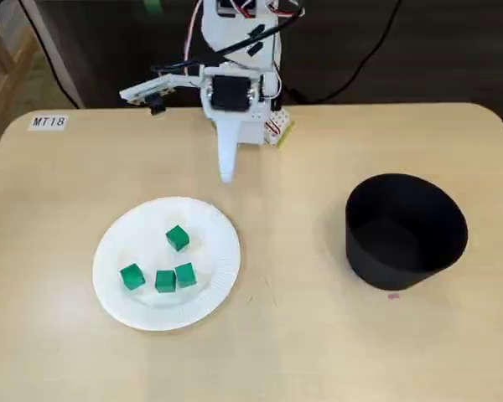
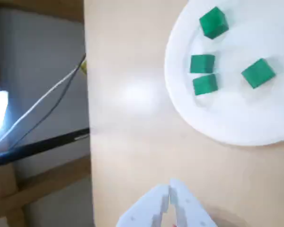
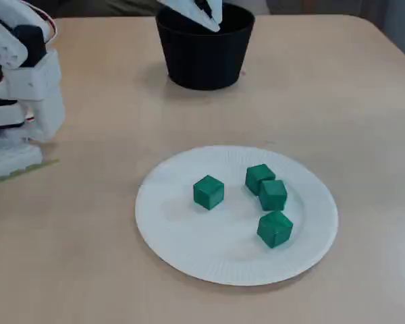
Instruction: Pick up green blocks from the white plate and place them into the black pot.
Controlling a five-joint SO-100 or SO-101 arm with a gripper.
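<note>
My gripper [image 1: 226, 173] hangs tip-down over the bare table [image 1: 302, 343], just off the far rim of the white plate [image 1: 109, 251] and out in front of my base [image 3: 13, 158], which stands at the middle of the table's far edge. In the wrist view my two fingers are pressed together with only a thin seam between them, and they pinch nothing. The tip does not touch the tabletop. In the fixed view that faces me, the plate sits toward the near-left part of the table, well in from both edges. All four green blocks [image 1: 165, 280] lie on it. The lone block [image 1: 177, 238] rests near the plate's middle, a little toward its far side. The other three form a loose row along the plate's near side, the two on the right just beside each other and the left one [image 1: 132, 276] slightly apart. The black pot [image 1: 394, 260] stands upright toward the right edge of the table, well apart from the plate. A small label [image 1: 49, 122] reading MT18 is stuck at the far-left corner. In the wrist view, cables [image 2: 42, 97] run past the table's edge at the left of the picture.
</note>
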